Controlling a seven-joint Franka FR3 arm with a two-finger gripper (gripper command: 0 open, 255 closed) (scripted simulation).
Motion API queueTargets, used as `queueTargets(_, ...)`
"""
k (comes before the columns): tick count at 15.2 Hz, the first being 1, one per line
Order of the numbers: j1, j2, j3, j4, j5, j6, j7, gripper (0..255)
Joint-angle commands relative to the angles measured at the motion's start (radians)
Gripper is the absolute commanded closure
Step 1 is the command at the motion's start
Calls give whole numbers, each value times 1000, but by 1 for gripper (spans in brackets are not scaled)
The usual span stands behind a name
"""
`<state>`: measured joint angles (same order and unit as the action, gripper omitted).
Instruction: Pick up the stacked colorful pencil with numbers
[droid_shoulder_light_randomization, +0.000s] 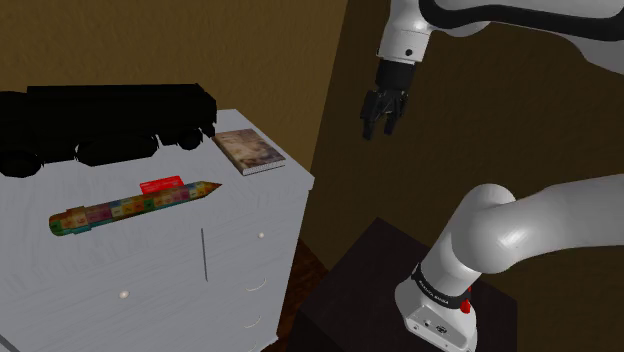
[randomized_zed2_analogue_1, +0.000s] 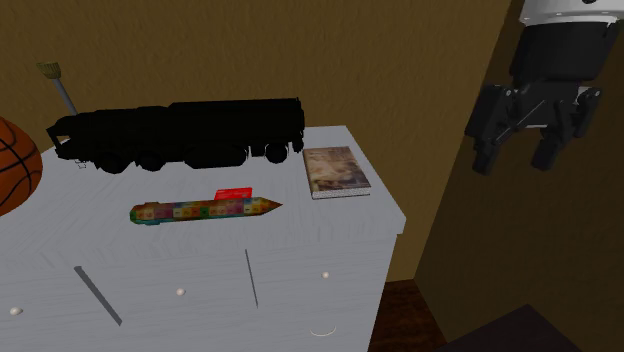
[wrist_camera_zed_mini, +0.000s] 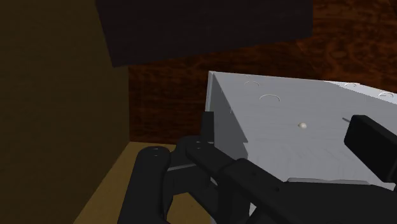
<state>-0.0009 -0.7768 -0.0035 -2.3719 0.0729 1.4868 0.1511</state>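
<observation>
White drawer cabinet (droid_shoulder_light_randomization: 240, 235) is standing against brown walls (droid_shoulder_light_randomization: 150, 40), long pencil of stacked multicoloured blocks (droid_shoulder_light_randomization: 130, 207) is lying flat on the cabinet's top, black two-finger gripper (droid_shoulder_light_randomization: 381, 125) is hanging beside the cabinet, jaws apart, empty.

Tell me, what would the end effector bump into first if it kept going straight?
Probably the reddish-brown floor beside the white dresser. The end effector points down past the dresser's edge, though depth is unclear, so it might brush the dresser's side.
</observation>
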Motion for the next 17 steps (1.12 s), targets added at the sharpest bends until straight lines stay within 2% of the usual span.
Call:
queueTargets(1,0,0,0,0,0,0,0,0)
queueTargets(9,94,283,9,115,-10,189,-202,0)
queueTargets(17,173,549,47,286,-15,310,-383,0)
